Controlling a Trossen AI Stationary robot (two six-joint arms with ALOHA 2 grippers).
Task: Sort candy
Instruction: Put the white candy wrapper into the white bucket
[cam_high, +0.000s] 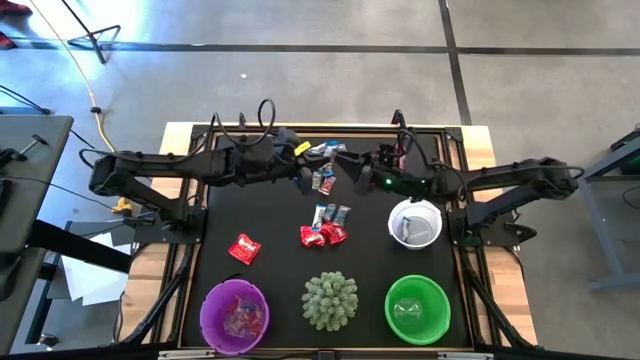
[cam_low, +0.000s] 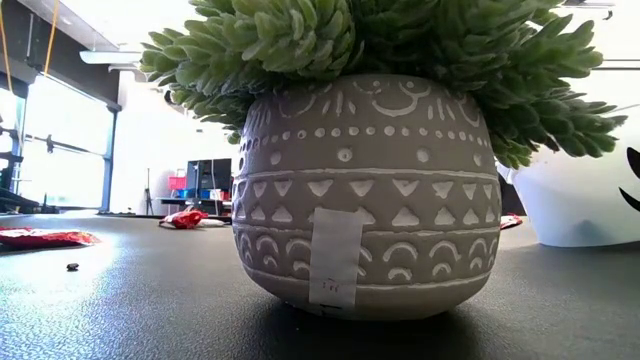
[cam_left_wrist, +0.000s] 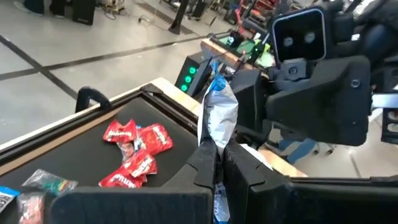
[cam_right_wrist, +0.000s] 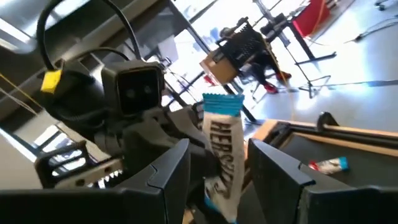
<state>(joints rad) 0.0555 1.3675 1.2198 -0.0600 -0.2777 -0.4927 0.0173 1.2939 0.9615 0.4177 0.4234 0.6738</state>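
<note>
Left end effector (cam_left_wrist: 214, 163) clamps silver-blue candy (cam_left_wrist: 217, 112) above black table (cam_high: 270, 225); right end effector (cam_right_wrist: 217, 168) open around it

Overhead, table-level and two facing wrist cameras.

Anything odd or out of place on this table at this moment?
Only one thing: a potted spiky plant stands among the purple bowl, green bowl and white bowl, unrelated to candy sorting. In the low view it blocks most of the table.
</note>
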